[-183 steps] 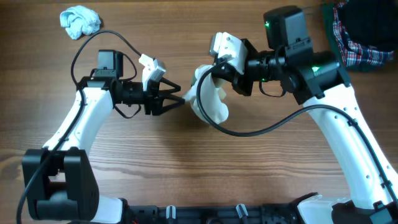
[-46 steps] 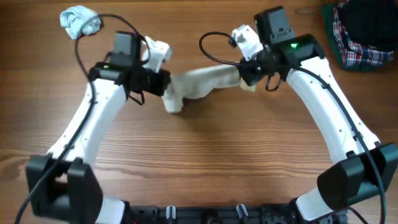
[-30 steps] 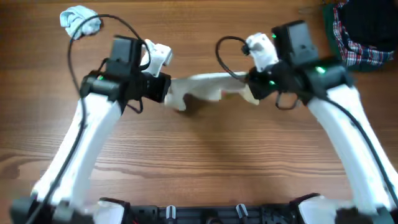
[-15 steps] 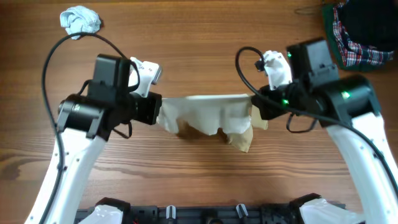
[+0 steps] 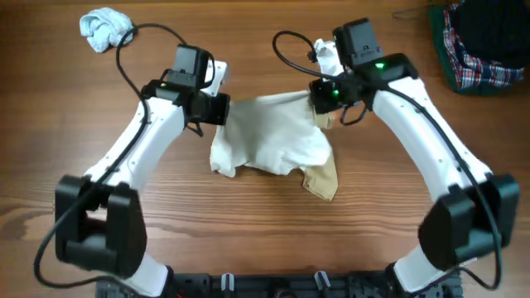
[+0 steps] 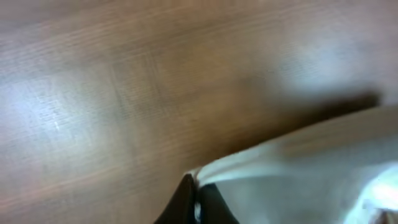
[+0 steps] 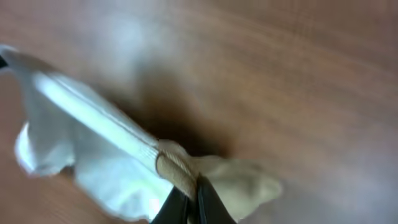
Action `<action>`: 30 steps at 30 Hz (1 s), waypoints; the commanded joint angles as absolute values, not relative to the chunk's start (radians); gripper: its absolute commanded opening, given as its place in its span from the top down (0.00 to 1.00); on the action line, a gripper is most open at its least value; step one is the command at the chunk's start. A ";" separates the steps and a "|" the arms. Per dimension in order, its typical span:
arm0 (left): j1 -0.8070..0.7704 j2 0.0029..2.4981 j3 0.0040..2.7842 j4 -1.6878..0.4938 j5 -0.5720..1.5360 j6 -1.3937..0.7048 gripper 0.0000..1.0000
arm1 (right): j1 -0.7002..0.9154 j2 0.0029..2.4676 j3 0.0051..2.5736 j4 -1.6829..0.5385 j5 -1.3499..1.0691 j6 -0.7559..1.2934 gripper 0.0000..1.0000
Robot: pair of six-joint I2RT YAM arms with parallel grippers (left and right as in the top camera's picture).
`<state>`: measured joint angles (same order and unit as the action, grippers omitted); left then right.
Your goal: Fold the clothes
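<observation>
Left fingers (image 6: pixel 185 198) & right fingers (image 7: pixel 176 205) each pinched tight on a top corner of the cream garment (image 5: pixel 273 141), prob. to spread it flat on the surface (image 5: pixel 248 242) before folding.

Table (image 5: pixel 248 240), cream garment (image 5: pixel 269 136), maybe sock (image 5: pixel 106 28), plaid heap (image 5: pixel 484 41)

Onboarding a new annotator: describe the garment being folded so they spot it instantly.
Start at the wooden table's middle, between the two arms. The cream garment is spread there, its top corners pinched by the left hand and right hand. Unlike the balled pale blue cloth far left and the plaid pile far right, it is plain and the only one held.
</observation>
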<state>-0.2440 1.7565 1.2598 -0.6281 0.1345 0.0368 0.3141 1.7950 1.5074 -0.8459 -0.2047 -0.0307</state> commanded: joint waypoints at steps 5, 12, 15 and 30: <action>-0.231 1.898 1.261 -0.274 0.065 0.010 0.89 | 0.306 2.011 1.511 -0.447 -0.168 -0.052 0.92; -0.231 1.932 1.261 -0.254 0.032 0.009 0.00 | 0.288 2.038 1.514 -0.358 -0.056 -0.022 0.00; -0.231 1.927 1.261 -0.318 0.036 -0.068 0.00 | 0.267 1.999 1.518 -0.443 -0.150 0.038 0.00; -0.234 1.917 1.261 -0.884 0.153 -0.090 0.30 | 0.312 1.906 1.420 -0.979 -0.337 0.137 0.30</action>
